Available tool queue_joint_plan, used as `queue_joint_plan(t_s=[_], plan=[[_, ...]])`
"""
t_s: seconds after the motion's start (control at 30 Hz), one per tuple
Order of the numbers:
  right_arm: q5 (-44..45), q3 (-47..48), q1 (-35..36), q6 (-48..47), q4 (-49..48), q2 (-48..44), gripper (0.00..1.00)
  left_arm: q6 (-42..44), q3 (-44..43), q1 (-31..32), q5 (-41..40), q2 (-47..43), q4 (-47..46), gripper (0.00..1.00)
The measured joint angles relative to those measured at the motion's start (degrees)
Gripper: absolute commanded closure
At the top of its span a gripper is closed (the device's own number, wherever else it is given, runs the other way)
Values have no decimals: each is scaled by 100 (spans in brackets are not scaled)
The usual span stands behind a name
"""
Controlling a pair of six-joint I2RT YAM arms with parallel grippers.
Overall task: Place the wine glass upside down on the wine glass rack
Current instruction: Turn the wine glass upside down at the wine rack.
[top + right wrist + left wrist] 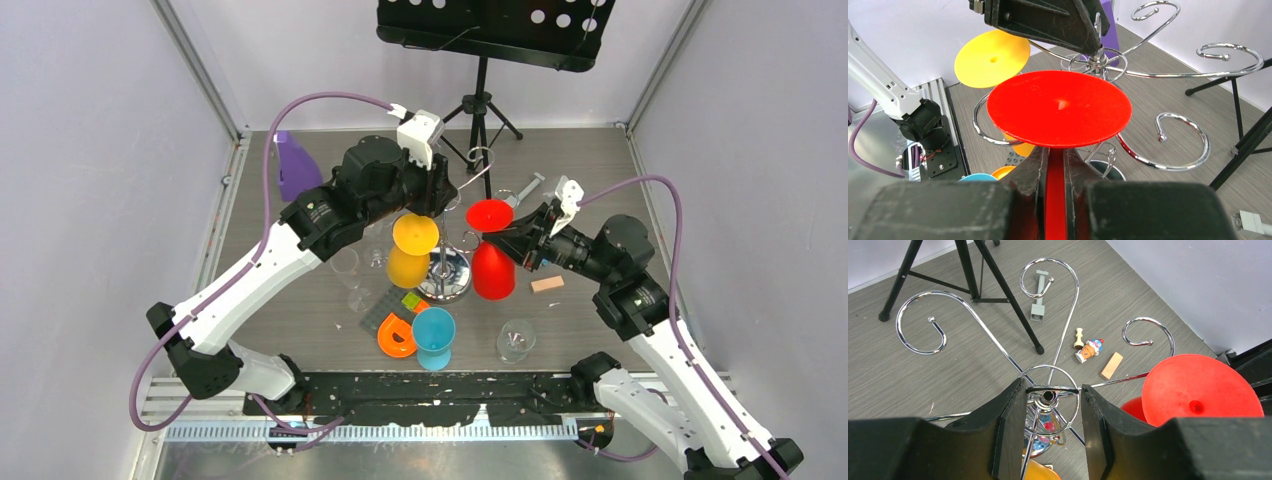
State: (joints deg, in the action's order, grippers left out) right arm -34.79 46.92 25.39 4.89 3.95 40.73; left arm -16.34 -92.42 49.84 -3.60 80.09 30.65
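Nearest the arms' bases, a blue goblet [433, 338], an orange horseshoe-shaped piece [397, 337] and a clear tumbler [516, 340] stand on the grey worktop [300, 310]. A dark tile [380, 318] beside them is a studded toy-brick baseplate.

At centre, the right arm [640, 300] holds the red wine glass [491, 262] upside down, its jaws clamped tight on the stem just under the upturned foot. The glass is just right of the post of the wine glass rack [1048, 396]. From the right wrist its bowl is hidden behind the jaws, and whether the stem sits inside a curled wire arm cannot be told. A yellow goblet [412, 250] hangs foot-up on the rack's left side.

The left arm [270, 260] reaches over the rack, its jaws part open around the small wire ring at the post's top, with the pads on either side of the wire.

Beyond lie a wooden block [1111, 365], a toy figure [1090, 349] and a grey bolt-like part [1039, 295]. A purple bottle [295, 165] shows partly behind the left arm. A black music stand [490, 30] stands at the back, its top cut off.
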Motion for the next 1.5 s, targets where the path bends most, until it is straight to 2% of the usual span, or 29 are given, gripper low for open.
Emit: queue_joint_plan(t_s=[0.77, 1.5], plan=[[-74, -455, 439, 260, -807, 356, 94, 2, 0, 0, 0, 0, 7, 59], [-240, -1003, 820, 634, -2347, 750, 95, -33, 0, 0, -7, 7, 24, 60]])
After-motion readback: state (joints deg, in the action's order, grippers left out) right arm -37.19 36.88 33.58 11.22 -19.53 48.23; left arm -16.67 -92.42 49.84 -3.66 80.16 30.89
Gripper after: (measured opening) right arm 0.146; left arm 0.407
